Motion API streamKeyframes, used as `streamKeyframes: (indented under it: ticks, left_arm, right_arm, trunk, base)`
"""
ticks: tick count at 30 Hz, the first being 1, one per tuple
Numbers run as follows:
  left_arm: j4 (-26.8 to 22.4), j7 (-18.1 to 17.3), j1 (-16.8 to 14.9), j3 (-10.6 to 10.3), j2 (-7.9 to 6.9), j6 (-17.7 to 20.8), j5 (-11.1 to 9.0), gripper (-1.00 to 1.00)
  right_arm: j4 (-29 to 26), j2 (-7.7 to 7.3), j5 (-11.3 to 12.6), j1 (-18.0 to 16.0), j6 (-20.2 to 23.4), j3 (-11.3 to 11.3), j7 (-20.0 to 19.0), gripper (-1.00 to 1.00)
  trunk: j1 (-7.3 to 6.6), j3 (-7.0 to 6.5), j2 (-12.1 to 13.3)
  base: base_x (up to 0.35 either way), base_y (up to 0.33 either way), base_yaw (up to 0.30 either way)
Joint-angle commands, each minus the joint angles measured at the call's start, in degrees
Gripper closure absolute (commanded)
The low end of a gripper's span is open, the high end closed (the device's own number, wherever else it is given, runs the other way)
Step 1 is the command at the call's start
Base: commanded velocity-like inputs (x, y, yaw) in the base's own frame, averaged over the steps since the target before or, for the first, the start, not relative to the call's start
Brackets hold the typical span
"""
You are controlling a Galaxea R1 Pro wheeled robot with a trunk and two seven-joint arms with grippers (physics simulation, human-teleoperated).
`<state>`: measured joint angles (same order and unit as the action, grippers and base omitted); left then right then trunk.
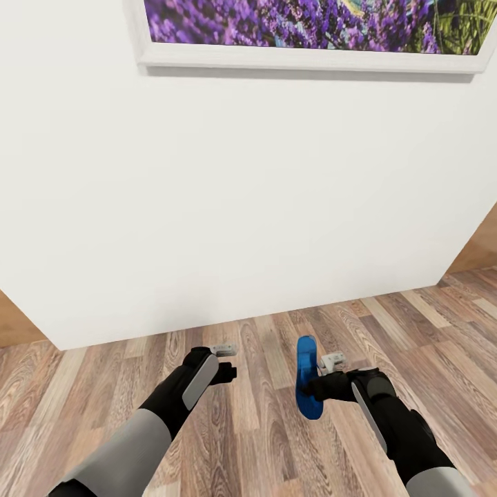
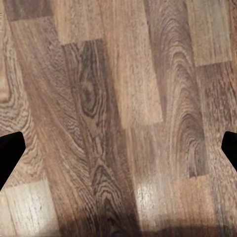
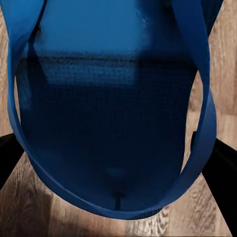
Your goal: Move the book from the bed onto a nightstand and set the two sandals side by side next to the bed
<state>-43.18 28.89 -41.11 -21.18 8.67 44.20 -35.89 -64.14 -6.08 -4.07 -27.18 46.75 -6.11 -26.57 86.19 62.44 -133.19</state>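
A bright blue sandal hangs edge-on above the wood floor, and my right gripper is shut on it. In the right wrist view the sandal is very close, its sole and blue strap sitting between the dark fingertips. My left gripper is held low over the floor to the sandal's left, open, with nothing between its fingers. The left wrist view has bare planks between the gripper and its spread fingertips. The book, the bed and the nightstand are out of view.
A white wall stands close ahead, carrying a framed lavender picture at the top. Brown wood-plank floor runs under both arms. The wall ends at the right, where more floor continues.
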Motion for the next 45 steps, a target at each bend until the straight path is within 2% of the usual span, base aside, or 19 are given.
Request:
streamKeyframes:
  ticks: [1,6,12,45]
  left_arm:
    - [-0.13,0.47,0.22,-0.50,-0.36,0.09,-0.56,-1.00]
    - [-0.40,0.26,0.80,-2.09,-1.84,0.15,-0.43,-1.00]
    - [-0.73,0.15,1.10,-3.92,-2.46,0.18,-0.37,-1.00]
    - [-0.32,0.69,1.29,-4.15,-3.15,1.37,-0.63,-1.00]
  right_arm:
    - [-0.04,-0.01,-0.38,0.26,0.15,-0.10,-0.29,1.00]
    - [0.02,0.09,-0.39,0.95,0.12,-0.20,-0.15,1.00]
    - [0.05,0.25,-0.45,1.30,0.10,-0.34,0.03,1.00]
    - [0.07,0.37,-0.50,1.42,0.18,-0.56,0.20,1.00]
  trunk:
    - [-0.01,0.05,-0.02]
    - [-0.01,0.05,-0.02]
    - [-0.01,0.05,-0.02]
    - [-0.01,0.05,-0.02]
  base:
    - [0.000,0.000,0.000]
    - [0.000,0.000,0.000]
    - [0.000,0.000,0.000]
    - [0.000,0.000,0.000]
